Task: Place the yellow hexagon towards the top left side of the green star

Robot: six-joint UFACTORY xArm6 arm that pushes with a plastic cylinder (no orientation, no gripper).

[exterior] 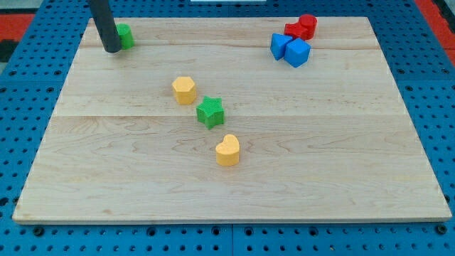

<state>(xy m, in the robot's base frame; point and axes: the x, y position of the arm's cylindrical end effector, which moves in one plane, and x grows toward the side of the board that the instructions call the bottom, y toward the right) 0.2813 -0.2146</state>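
Nearest the view's bottom: yellow heart (227, 150); just above it green star (210, 112), with yellow hexagon (184, 89) already close off the star's upper left, apart, not touching. Hexagon squat, flat-topped, matte yellow; judged light, rigid, easy to slide on wooden board (341, 178), best pushed square on a side face. No claw fitted, so nothing to spread or pinch; my tip (112, 50) far off at top left, beside a green block (125, 35).

The board (234, 171) was pale wood, smooth and matt, with grain lines running across. The blocks looked like matt plastic; the green star (210, 112) had a ribbed, rougher top. The rod (105, 28) was dark and matt. The surrounding blue surface (28, 85) was perforated.
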